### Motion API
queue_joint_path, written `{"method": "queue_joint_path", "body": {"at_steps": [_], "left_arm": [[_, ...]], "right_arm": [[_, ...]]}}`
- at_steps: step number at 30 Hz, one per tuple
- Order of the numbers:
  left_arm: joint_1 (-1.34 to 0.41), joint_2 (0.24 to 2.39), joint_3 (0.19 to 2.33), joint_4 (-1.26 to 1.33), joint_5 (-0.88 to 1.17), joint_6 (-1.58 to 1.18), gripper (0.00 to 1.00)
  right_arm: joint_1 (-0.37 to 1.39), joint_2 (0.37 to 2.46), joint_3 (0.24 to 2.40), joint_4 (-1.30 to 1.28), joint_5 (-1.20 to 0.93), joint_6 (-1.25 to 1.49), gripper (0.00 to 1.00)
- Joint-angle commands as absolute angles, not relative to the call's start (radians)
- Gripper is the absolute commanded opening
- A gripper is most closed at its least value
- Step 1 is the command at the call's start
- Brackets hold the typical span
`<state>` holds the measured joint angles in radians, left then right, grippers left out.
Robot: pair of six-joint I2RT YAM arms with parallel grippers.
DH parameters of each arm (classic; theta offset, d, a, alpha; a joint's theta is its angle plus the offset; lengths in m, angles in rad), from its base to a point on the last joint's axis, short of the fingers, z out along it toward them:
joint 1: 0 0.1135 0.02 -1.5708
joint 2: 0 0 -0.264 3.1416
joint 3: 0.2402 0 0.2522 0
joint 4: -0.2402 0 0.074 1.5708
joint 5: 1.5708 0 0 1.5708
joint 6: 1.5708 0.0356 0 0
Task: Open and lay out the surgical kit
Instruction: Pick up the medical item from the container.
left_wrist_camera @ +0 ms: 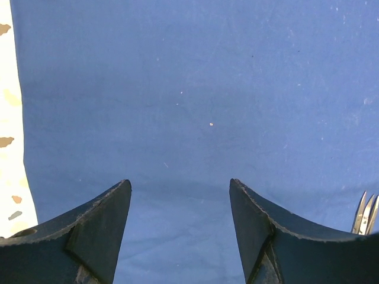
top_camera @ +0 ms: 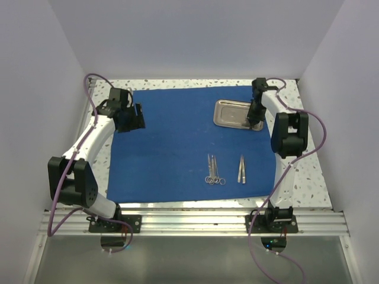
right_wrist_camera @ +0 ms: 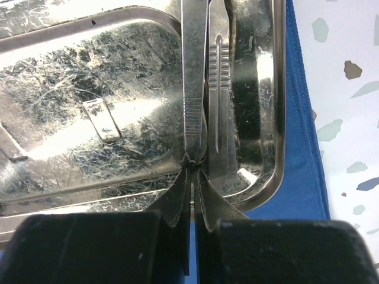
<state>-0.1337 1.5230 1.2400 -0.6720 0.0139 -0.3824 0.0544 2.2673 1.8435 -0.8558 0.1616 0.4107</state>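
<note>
The royal-blue cloth wrap (top_camera: 172, 142) lies spread flat on the table. The steel tray (top_camera: 237, 113) sits on its far right part. My right gripper (right_wrist_camera: 194, 165) is down in the tray (right_wrist_camera: 89, 89), shut on the near end of a slim ribbed silver instrument (right_wrist_camera: 194, 89). A second slim silver tool (right_wrist_camera: 219, 89) lies beside it in the tray. Scissors and forceps (top_camera: 214, 170) and tweezers (top_camera: 241, 169) lie side by side on the cloth near the front. My left gripper (left_wrist_camera: 177, 183) hangs open over bare cloth (left_wrist_camera: 207, 89) near its left edge, holding nothing.
Speckled white tabletop (top_camera: 308, 177) shows around the cloth, and a strip of it (left_wrist_camera: 9, 118) appears at the left of the left wrist view. Tool tips (left_wrist_camera: 366, 213) peek in at the right there. White walls (top_camera: 35, 89) enclose the table on three sides.
</note>
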Motion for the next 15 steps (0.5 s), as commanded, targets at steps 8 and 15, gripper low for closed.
{"method": "queue_joint_path", "body": {"at_steps": [8, 15], "left_arm": [[-0.156, 1.496, 1.256, -0.635, 0.028, -0.429, 0.71], [-0.156, 1.457, 1.236, -0.606, 0.04, -0.43, 0.72]], "right_arm": [[0.064, 2.185, 1.828, -0.828, 0.003, 0.416, 0.0], [0.101, 2.074, 1.865, -0.868, -0.089, 0.417, 0.0]]}}
